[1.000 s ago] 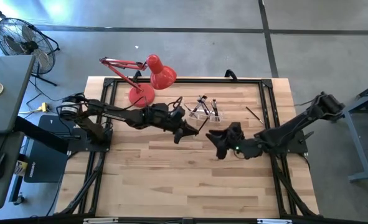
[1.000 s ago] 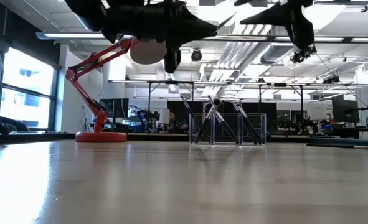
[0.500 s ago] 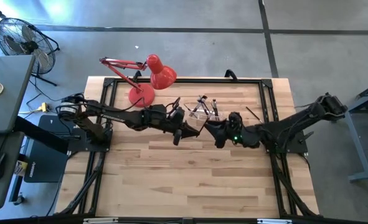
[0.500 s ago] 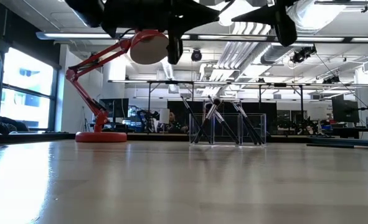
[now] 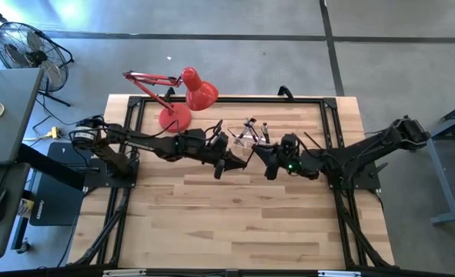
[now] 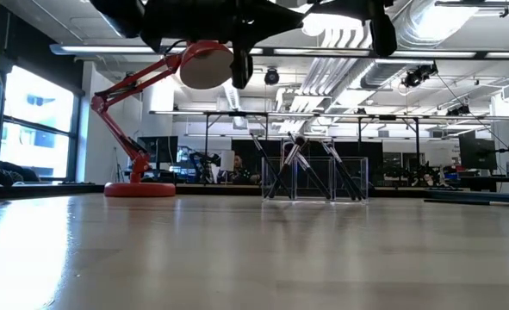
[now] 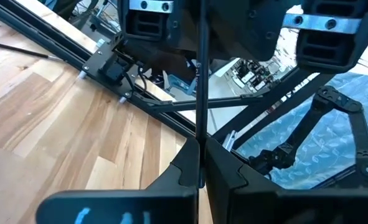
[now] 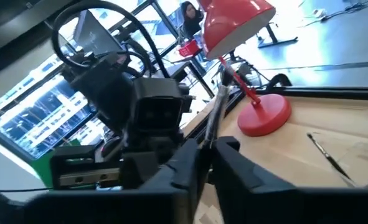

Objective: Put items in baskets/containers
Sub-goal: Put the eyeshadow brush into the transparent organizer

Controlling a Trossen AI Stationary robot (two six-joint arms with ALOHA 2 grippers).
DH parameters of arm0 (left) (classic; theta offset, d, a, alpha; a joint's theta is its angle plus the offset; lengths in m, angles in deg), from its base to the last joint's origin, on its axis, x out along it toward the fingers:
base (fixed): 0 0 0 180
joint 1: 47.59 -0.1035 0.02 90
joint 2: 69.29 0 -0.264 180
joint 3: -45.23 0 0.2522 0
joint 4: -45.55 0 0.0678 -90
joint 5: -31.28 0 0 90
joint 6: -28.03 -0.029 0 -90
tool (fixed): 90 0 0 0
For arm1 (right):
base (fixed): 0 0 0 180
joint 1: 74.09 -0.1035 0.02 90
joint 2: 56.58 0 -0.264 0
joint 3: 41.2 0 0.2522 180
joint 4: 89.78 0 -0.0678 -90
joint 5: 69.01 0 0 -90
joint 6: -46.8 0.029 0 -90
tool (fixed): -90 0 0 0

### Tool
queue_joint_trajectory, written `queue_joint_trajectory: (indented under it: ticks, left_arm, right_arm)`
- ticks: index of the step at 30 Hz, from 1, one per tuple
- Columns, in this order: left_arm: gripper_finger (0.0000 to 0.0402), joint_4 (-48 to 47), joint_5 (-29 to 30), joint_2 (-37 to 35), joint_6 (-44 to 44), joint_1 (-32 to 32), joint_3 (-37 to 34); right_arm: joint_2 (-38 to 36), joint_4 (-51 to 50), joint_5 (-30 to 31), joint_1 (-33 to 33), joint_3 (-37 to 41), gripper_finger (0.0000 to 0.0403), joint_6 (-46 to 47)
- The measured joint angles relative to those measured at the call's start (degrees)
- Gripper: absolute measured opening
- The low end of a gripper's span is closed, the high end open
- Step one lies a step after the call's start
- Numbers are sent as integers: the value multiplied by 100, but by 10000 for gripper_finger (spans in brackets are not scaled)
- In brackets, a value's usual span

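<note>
A thin dark brush (image 7: 200, 93) hangs in the air over the table's middle, between my two grippers, which face each other level. My left gripper (image 7: 200, 177) is shut on it. My right gripper (image 8: 207, 152) meets it from the opposite side and is closing around the same brush (image 8: 216, 115). Just behind them, toward the far edge, stands the clear holder (image 5: 250, 138), (image 6: 314, 178), with several brushes leaning in it. One more brush (image 5: 313, 141) lies flat on the wood to the holder's right. My left gripper pinches the brush's shaft (image 7: 200, 163) between its two fingers, coming level from the table's left. The brush sticks out past the fingertips toward the right gripper, lifted clear of the table. My right gripper is closing on the brush's shaft (image 8: 210, 142) with its two fingers, coming level from the table's right. The brush runs on past its fingertips toward the left gripper; how far back it reaches I cannot tell.
A red desk lamp (image 5: 189, 96), (image 6: 138, 129) stands at the far left of the table, its base close behind my left arm. A black metal frame (image 5: 331, 123) runs round the table's far and side edges. The near half of the wooden top (image 5: 227, 223) is bare.
My right gripper has moved toward the table's far edge and left, up to the left gripper and onto the brush it holds. The left gripper and the brush have stayed in place.
</note>
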Motion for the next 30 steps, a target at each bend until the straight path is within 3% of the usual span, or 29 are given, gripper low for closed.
queue_joint_trajectory:
  ticks: [2,6,17,30]
  left_arm:
    - [0,-13,-46,2,-31,-4,0]
    - [15,-27,-191,2,-39,-15,0]
    - [108,-41,-208,2,-146,-13,28]
    - [119,-1306,-60,70,-601,-11,861]
  right_arm:
    - [0,44,-99,34,0,16,-52]
    - [0,17,-314,129,0,28,-28]
    - [5,-34,-802,296,0,21,20]
    - [264,287,-1022,296,12,20,43]
